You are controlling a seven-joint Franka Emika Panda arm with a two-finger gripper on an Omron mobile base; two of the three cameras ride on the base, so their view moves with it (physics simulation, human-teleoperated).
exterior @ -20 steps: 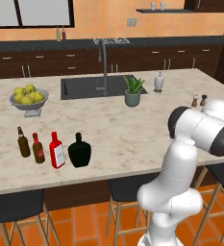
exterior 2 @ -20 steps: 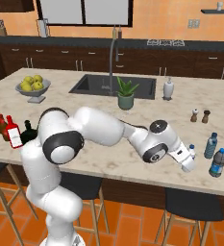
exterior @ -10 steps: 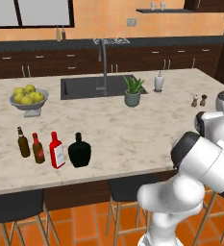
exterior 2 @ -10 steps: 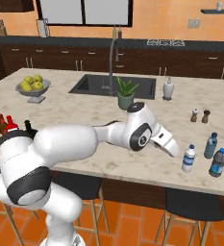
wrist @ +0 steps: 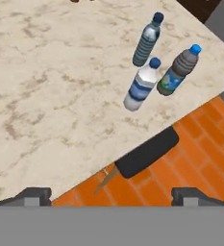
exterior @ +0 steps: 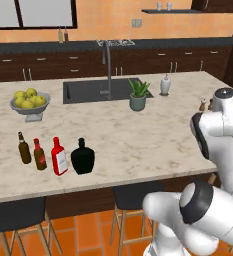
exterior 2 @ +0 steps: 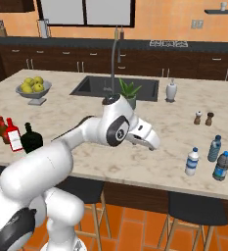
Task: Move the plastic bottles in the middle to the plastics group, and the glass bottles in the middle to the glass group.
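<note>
The small clear water bottle (exterior 2: 192,162) (wrist: 141,87) with a blue label band stands upright near the counter's front right edge, close beside two teal-blue bottles (exterior 2: 214,148) (exterior 2: 222,166). My gripper (exterior 2: 154,143) (wrist: 111,197) hangs open and empty to the left of them, above the counter and apart from the water bottle. At the far left the flat red bottle (exterior: 59,156) with a white label and the squat black bottle (exterior: 82,157) stand side by side. Just left of them are the slim brown bottle (exterior: 23,148) and the narrow dark-red bottle (exterior: 39,155).
A fruit bowl (exterior: 30,101), a sink (exterior: 95,90), a potted plant (exterior: 138,95) and a soap dispenser (exterior: 165,85) sit toward the back. Two small shakers (exterior 2: 203,118) stand behind the right-hand bottles. A dark stool seat (wrist: 147,153) is below the counter's front edge.
My gripper has drawn back to the left, away from the water bottle, which stays standing by the teal-blue bottles. The bottles at the far left have not moved.
</note>
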